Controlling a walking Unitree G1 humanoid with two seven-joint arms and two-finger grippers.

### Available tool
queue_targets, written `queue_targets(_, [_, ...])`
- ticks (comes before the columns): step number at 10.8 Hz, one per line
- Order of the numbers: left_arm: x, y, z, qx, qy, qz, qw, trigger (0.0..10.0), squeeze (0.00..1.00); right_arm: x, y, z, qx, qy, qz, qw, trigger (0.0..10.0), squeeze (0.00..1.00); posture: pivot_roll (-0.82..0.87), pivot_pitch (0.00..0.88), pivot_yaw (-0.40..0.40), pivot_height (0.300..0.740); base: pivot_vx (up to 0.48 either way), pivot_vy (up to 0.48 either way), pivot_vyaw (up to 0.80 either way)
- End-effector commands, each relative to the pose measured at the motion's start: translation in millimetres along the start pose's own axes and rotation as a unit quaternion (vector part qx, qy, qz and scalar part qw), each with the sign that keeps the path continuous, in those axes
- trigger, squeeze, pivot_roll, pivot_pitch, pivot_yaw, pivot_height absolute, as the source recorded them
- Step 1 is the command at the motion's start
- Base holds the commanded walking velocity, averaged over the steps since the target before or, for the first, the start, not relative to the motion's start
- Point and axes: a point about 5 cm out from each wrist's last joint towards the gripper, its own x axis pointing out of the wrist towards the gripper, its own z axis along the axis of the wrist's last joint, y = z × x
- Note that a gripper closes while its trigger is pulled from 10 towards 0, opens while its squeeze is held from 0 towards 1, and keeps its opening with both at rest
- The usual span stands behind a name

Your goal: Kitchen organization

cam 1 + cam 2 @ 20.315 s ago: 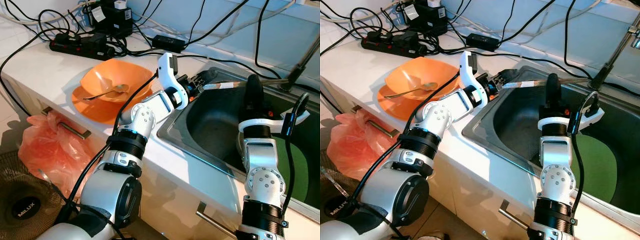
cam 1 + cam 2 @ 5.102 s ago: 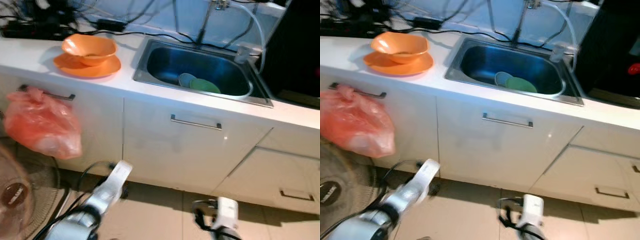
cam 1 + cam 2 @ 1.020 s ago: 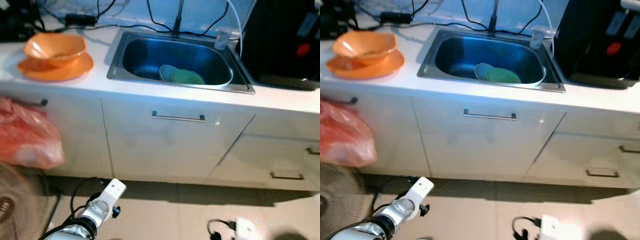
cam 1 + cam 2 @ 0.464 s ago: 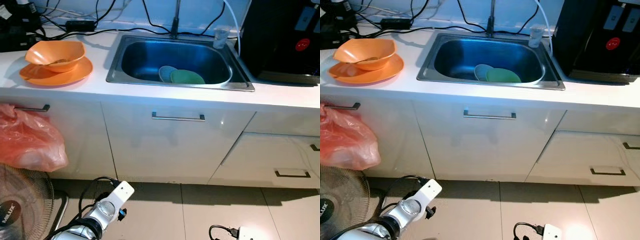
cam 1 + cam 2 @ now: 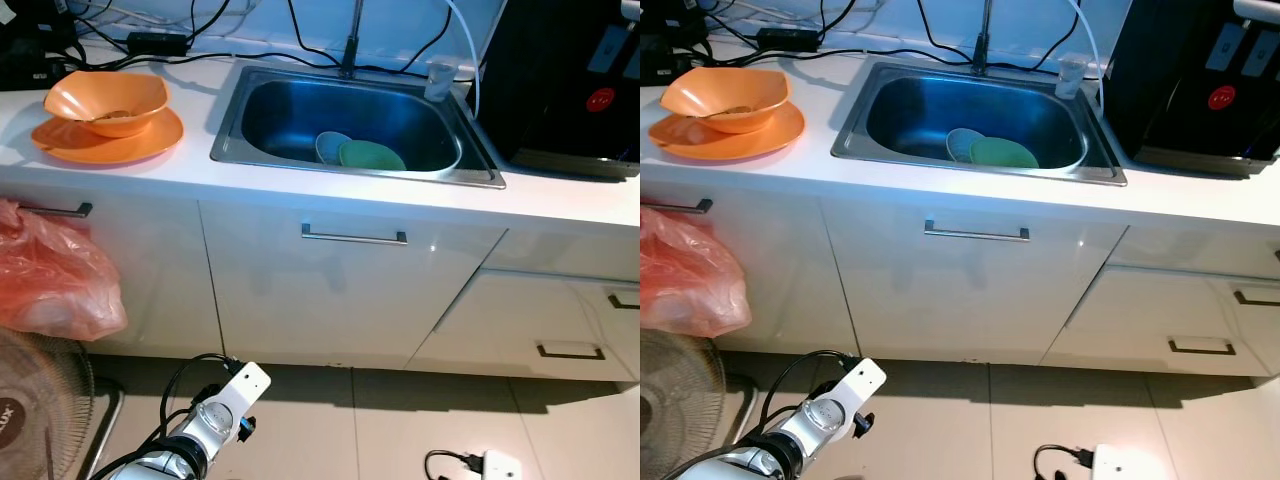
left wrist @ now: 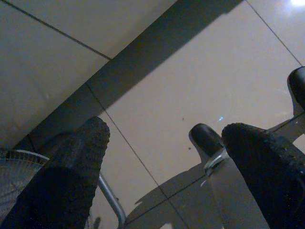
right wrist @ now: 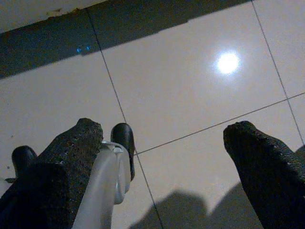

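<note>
In the left eye view the robot is standing back from the white tabletop [image 5: 330,190]; compared with twenty seconds ago, when both arms were reaching at the sink [image 5: 350,120], the arms are now hanging down, and over the last second the picture has steadied. An orange bowl [image 5: 105,100] is sitting on an orange plate [image 5: 105,140] at upper left, and a green plate [image 5: 370,155] is lying in the sink at upper centre. In the right eye view the same scene is showing, with a pink bag [image 5: 685,275] hanging at left. In the left wrist view the left gripper [image 6: 162,162] is hanging over the floor tiles, fingers spread. In the right wrist view the right gripper [image 7: 159,164] is likewise spread and empty. Judging from this, the robot is between steps, with dishes waiting.
</note>
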Motion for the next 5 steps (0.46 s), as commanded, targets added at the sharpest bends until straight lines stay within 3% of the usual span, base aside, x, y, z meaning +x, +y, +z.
queue_targets(1, [0.0, 0.7, 3.2, 0.012, -0.003, 0.002, 1.0, 10.0, 0.0, -0.6, -3.2, -0.5, -0.008, 0.0, -0.004, 1.0, 10.0, 0.0, 0.14, 0.0, -0.131, 0.74, 0.0, 0.0, 0.0])
queue_targets(5, [-0.2, 2.2, 3.0, 0.025, -0.002, -0.003, 1.0, 10.0, 0.0, -1.0, 1.9, -3.5, -0.015, 0.001, 0.003, 1.0, 10.0, 0.0, 0.13, 0.0, -0.127, 0.74, 0.0, 0.0, 0.0])
